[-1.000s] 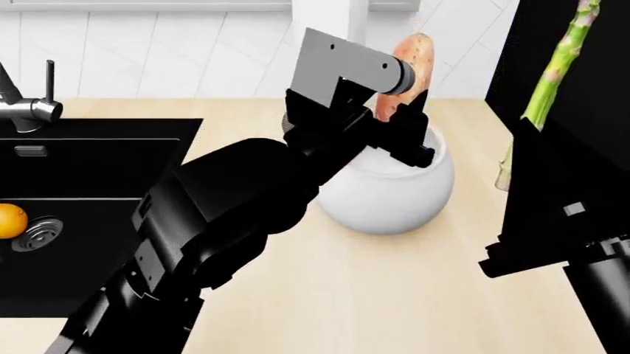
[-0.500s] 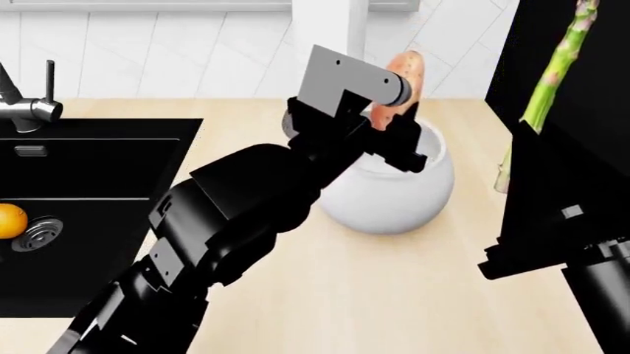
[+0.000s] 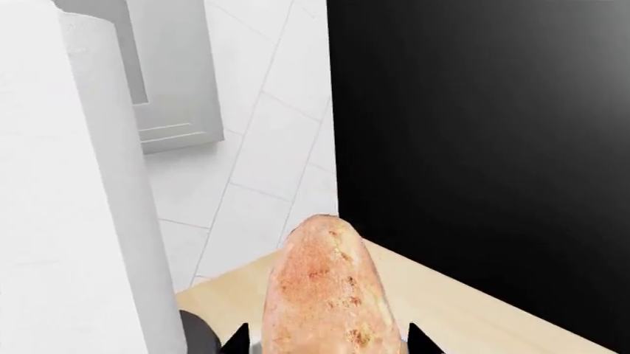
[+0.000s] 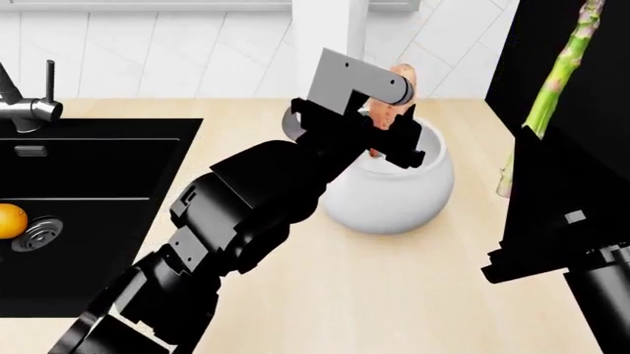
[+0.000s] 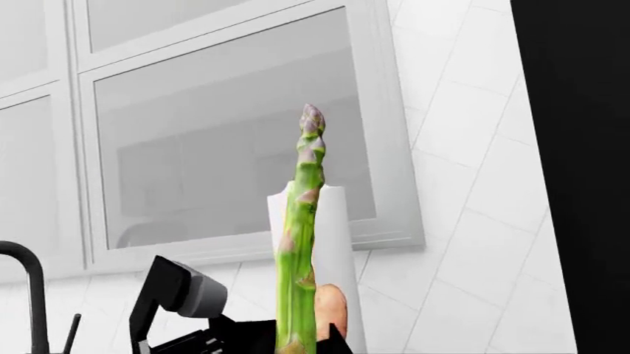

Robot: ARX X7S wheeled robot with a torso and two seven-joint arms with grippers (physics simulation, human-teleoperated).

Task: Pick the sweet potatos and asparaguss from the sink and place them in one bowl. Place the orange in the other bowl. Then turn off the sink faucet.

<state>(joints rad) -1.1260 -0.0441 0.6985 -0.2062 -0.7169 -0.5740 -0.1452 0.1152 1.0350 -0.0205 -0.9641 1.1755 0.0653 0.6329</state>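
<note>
Above bowl (image 4: 389,192): sweet potato (image 4: 392,99) upright

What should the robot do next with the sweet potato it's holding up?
Probably lower it a bit more and let go. The left gripper holds the sweet potato upright right over the mouth of the white bowl, with its lower end at the rim, so opening there should drop it inside.

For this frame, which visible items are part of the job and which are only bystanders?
Job items:
sweet potato, held by the left gripper over the white bowl
asparagus, held upright by the right gripper
orange, lying in the sink beside the drain
faucet

Bystanders:
paper towel roll
wall cabinet
</note>
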